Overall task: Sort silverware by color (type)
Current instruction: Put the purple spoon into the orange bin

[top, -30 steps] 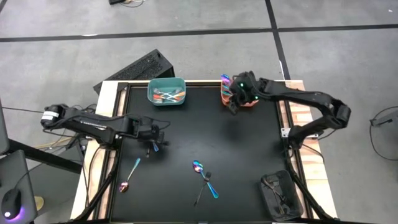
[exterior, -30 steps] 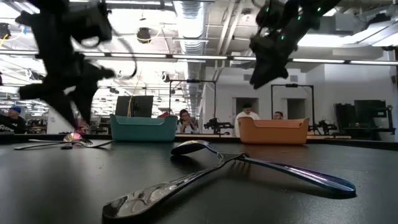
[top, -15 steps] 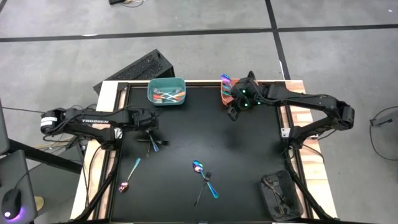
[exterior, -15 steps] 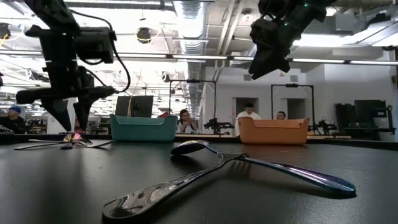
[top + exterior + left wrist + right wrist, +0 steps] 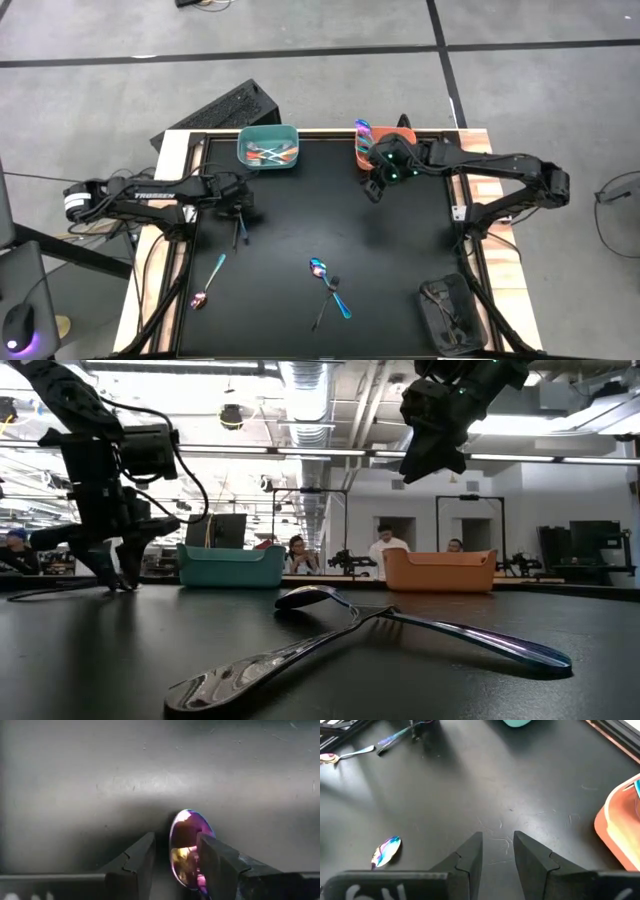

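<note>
My left gripper (image 5: pixel 238 213) stands low over the table's left part, pointing down, open. Its fingers straddle the iridescent purple-pink bowl (image 5: pixel 187 842) of a teal-handled spoon (image 5: pixel 239 233) lying flat. In the low view its tips (image 5: pixel 112 582) reach down to the table top. My right gripper (image 5: pixel 372 190) hangs open and empty above the table, just near of the orange bin (image 5: pixel 398 160). Another teal-handled spoon (image 5: pixel 208 284) lies at the near left. Two crossed pieces (image 5: pixel 329 285) lie near the middle. My left gripper comes at the spoon from above, one finger on each side of the bowl (image 5: pixel 187 842). One finger (image 5: pixel 212 857) overlaps the bowl's edge, the other (image 5: pixel 142 857) stands apart from it. I cannot tell whether either finger touches the spoon.
The teal bin (image 5: pixel 268 158) at the far edge holds several pieces. The orange bin holds iridescent pieces (image 5: pixel 362 128). A dark bin (image 5: pixel 450 315) lies at the near right corner. People show in the room behind the table in the low view.
My left gripper has shifted a little toward the table's left and far side, turned about, and come down until its tips reach the table over the spoon. My right gripper has drawn away from the orange bin toward the near side.
</note>
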Available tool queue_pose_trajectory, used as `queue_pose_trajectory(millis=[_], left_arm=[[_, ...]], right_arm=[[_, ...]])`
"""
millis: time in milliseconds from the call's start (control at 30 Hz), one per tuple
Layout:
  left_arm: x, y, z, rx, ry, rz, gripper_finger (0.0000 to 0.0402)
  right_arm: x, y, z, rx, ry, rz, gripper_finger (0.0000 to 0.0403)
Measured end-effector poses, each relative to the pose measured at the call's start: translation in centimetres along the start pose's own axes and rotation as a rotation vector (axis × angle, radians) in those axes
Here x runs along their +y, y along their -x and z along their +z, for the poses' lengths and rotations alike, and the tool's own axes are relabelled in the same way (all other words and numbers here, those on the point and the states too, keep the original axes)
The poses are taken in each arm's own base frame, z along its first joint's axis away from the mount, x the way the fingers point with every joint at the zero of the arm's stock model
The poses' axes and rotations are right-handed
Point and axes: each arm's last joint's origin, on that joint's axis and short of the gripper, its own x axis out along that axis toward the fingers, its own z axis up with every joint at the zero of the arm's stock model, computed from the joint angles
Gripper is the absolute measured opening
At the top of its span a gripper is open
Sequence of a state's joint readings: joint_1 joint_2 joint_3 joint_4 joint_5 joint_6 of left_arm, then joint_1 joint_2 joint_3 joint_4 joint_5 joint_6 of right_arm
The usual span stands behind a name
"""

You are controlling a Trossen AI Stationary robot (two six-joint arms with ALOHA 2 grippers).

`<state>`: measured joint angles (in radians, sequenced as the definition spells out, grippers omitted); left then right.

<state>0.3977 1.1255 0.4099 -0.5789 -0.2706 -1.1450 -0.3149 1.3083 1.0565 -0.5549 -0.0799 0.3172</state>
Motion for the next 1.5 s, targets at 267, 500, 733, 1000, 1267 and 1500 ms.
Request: queue_pose_trajectory(millis=[267,500,733,1000,1267,1500], left_arm=[[-0.6,0.0,-0.2,-0.001,-0.021,-0.057,0.0019],[-2.6,0.7,-0.5,-0.011,-0.051,-0.252,0.0002],[-7.0,3.9,0.0,-0.243,-0.325,-0.618,0.0],[-9.8,7.3,0.6,-0.477,-0.434,-0.863,0.0],[-10.7,8.9,1.3,-0.574,-0.46,-0.955,0.0],[-11.1,9.8,1.3,-0.587,-0.48,-1.054,0.0]], right_arm=[[0.1,0.0,-0.2,0.019,-0.004,-0.003,0.0126],[0.1,0.0,-0.2,0.016,-0.017,-0.003,0.0126],[1.4,-0.1,-0.1,-0.022,-0.021,0.043,0.0126],[3.6,-0.7,0.5,-0.126,-0.016,0.14,0.0133],[5.7,-2.6,2.8,-0.362,-0.033,0.309,0.0179],[6.4,-5.4,3.1,-0.387,-0.063,0.378,0.0213]])
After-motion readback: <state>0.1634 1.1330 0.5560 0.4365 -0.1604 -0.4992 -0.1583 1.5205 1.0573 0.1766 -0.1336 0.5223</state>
